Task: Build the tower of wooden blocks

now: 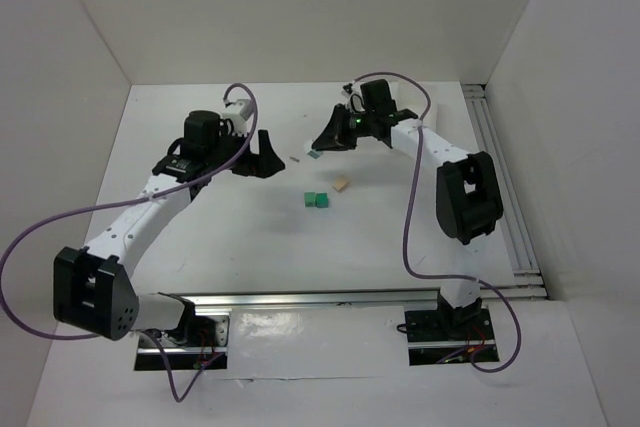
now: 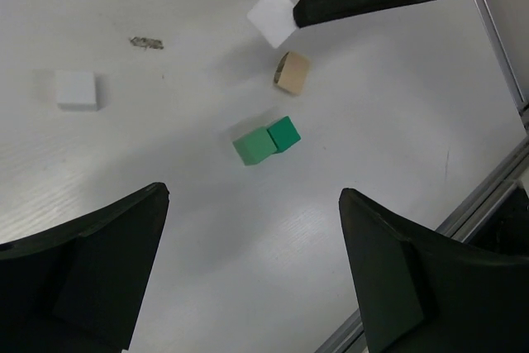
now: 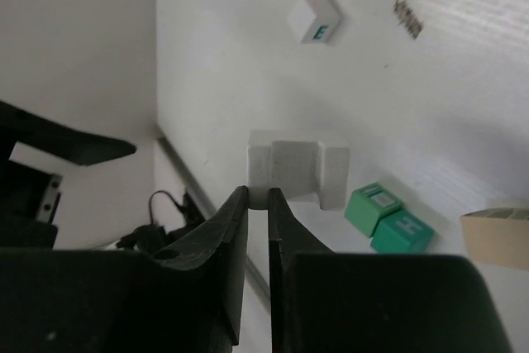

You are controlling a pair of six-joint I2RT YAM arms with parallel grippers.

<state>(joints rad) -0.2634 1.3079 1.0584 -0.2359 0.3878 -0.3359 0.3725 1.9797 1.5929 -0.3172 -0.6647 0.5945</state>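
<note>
No tower stands. Two teal-green cubes (image 1: 317, 199) lie side by side on the table, also in the left wrist view (image 2: 266, 140) and the right wrist view (image 3: 388, 219). A pale tan block (image 1: 342, 184) lies just beyond them, apart (image 2: 292, 72) (image 3: 496, 236). My right gripper (image 1: 320, 144) (image 3: 257, 196) is shut on a white notched block (image 3: 297, 167) (image 2: 273, 16), held above the table behind the tan block. My left gripper (image 1: 264, 152) (image 2: 252, 196) is open and empty, left of the cubes.
A white cube with a green letter E (image 3: 315, 19) (image 2: 76, 88) lies farther left on the table. A small dark speck (image 1: 295, 158) (image 2: 146, 42) lies between the grippers. A metal rail (image 1: 510, 197) runs along the right edge. White walls enclose the table.
</note>
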